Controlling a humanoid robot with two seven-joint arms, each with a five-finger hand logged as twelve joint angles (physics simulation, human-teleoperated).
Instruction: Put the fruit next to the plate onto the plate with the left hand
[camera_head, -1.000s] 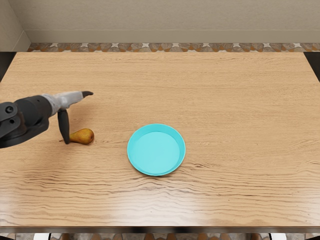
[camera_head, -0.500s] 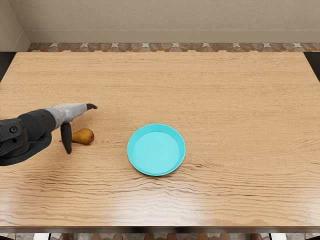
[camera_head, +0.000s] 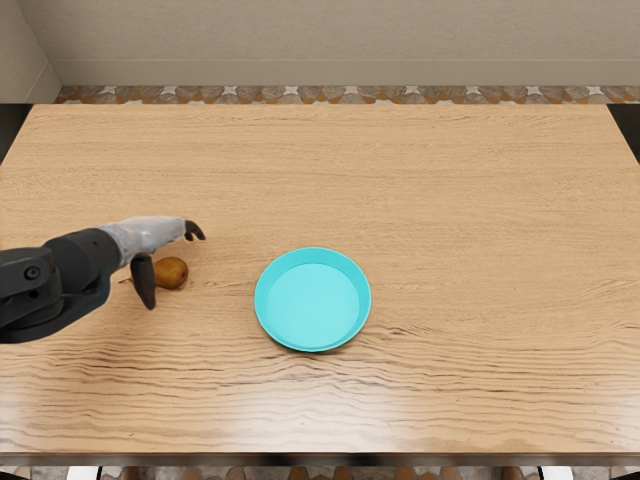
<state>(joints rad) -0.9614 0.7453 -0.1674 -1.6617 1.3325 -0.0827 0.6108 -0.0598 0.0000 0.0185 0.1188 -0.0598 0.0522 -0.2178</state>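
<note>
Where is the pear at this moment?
In the head view the pear lies on the wooden table, left of the teal plate and apart from it, close beside the open left hand.

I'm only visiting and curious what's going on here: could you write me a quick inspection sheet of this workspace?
Surface: wooden table, bare wood grain.
Job's things: brownish pear lies on the table, left of the turquoise plate and apart from it; not yet on the plate.
Clutter: nothing seen.
Hands: left hand open, arched over the pear, thumb beside it, no grasp closed; right hand not in view.
Cables: nothing seen.
Surroundings: beige wall behind the table, patterned floor strip at its foot.
</note>
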